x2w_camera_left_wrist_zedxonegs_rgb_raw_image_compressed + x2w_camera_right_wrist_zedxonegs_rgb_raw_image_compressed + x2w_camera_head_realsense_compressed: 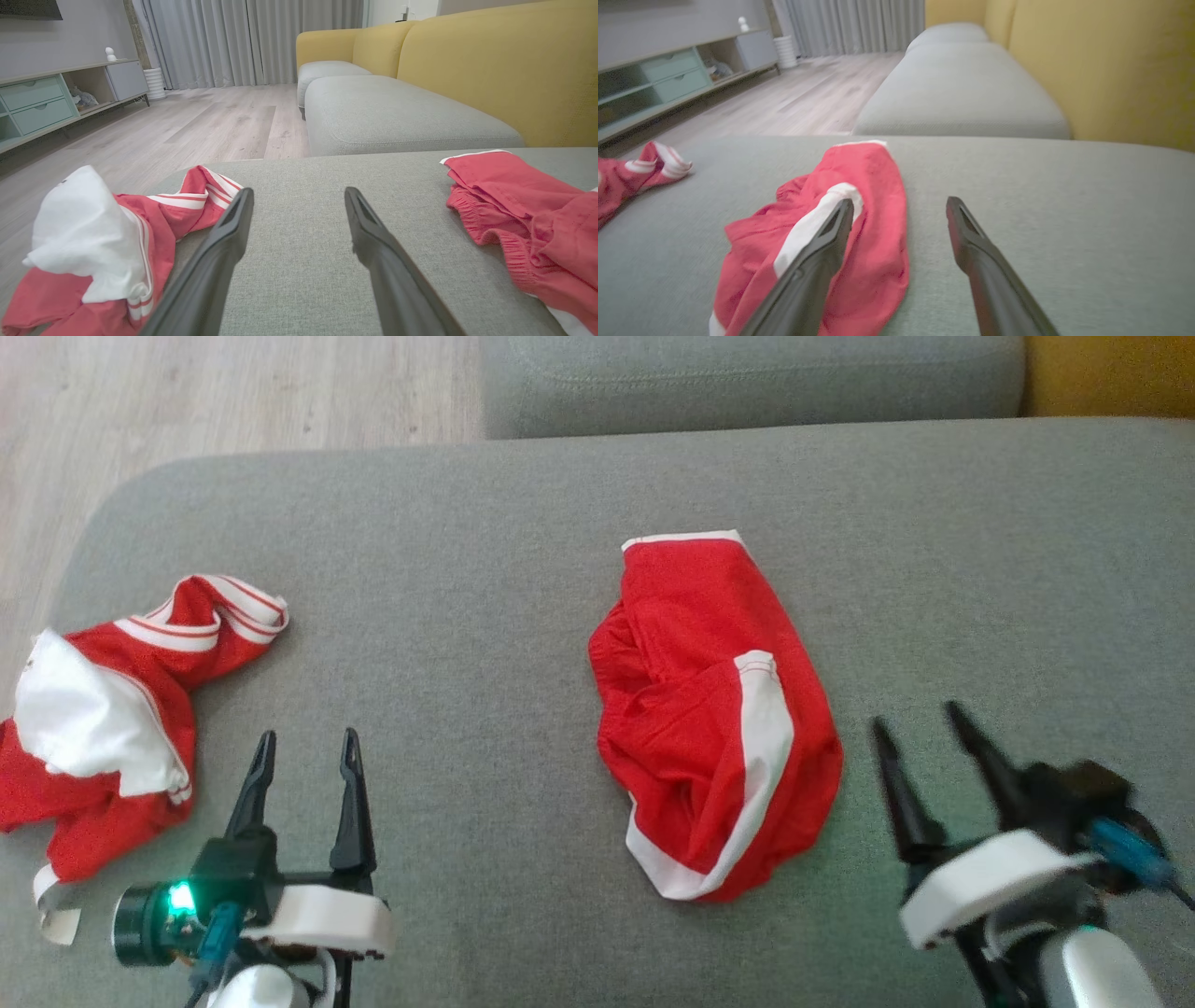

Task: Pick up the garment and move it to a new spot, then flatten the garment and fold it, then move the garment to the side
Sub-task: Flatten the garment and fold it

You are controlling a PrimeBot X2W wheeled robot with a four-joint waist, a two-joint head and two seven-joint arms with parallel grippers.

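Two garments are being shown on a wide grey sofa cushion [467, 523]. Red shorts [719, 709] with a white side stripe and white hem are being seen lying loosely bunched a little right of the centre of the head view, with the waistband toward the left and one white-edged hem toward the top of the frame. A red and white top [103, 728] is being seen lying crumpled at the left edge of that frame, well apart from the shorts, its striped cuff pointing toward the upper right.

The left gripper [308, 735] is being held at the lower left of the head view with its two dark fingers spread apart and nothing between them. It is being kept just right of the top, over bare cushion. The right gripper [915, 715] is being held at the lower right, fingers likewise spread wide and empty, just right of the shorts with grey fabric showing between. In the right wrist view, one finger is being seen in front of the white stripe; contact cannot be told there.

Pale wooden floor [233, 392] is being shown at the upper left, a second grey cushion [747, 378] along the top edge, and a yellow backrest [490, 70] at the upper right of the left wrist view.
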